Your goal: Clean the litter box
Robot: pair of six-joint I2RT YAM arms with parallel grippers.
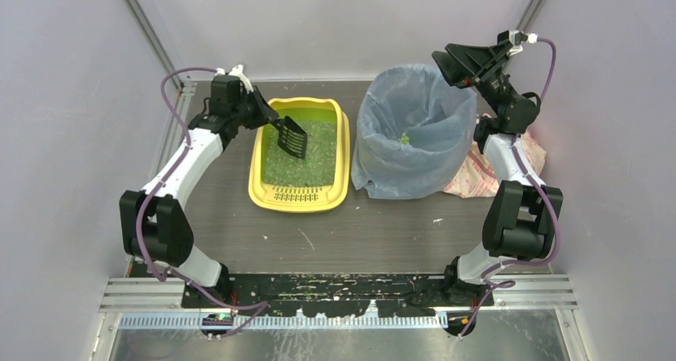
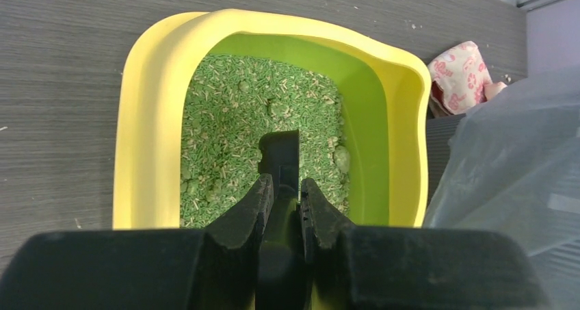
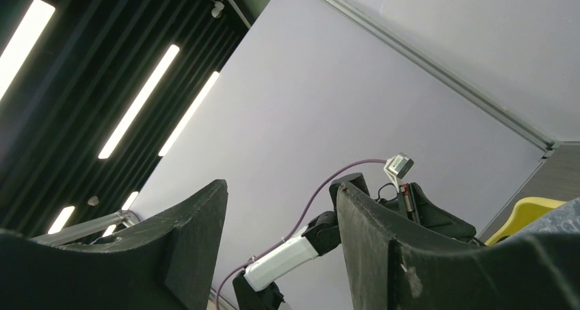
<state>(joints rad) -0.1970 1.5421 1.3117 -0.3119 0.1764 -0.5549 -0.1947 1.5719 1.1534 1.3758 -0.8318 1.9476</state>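
Note:
The yellow litter box (image 1: pixel 340 150) lies left of centre, with green litter and a slotted grate (image 1: pixel 299 194) at its near end. My left gripper (image 1: pixel 265 115) is shut on the handle of the black slotted scoop (image 1: pixel 292 137), whose blade hangs over the litter. In the left wrist view the litter box (image 2: pixel 147 111) holds green litter with several clumps (image 2: pixel 340 159), and the scoop handle (image 2: pixel 282 156) runs between my fingers (image 2: pixel 249 207). My right gripper (image 1: pixel 456 64) is open and empty, raised above the far rim of the bin; the right wrist view (image 3: pixel 280 207) looks up at the wall.
A tall bin lined with a blue translucent bag (image 1: pixel 414 130) stands right of the litter box, with a few green bits inside. A pink patterned cloth (image 1: pixel 486 170) lies behind it at the right. Grey walls close in on three sides.

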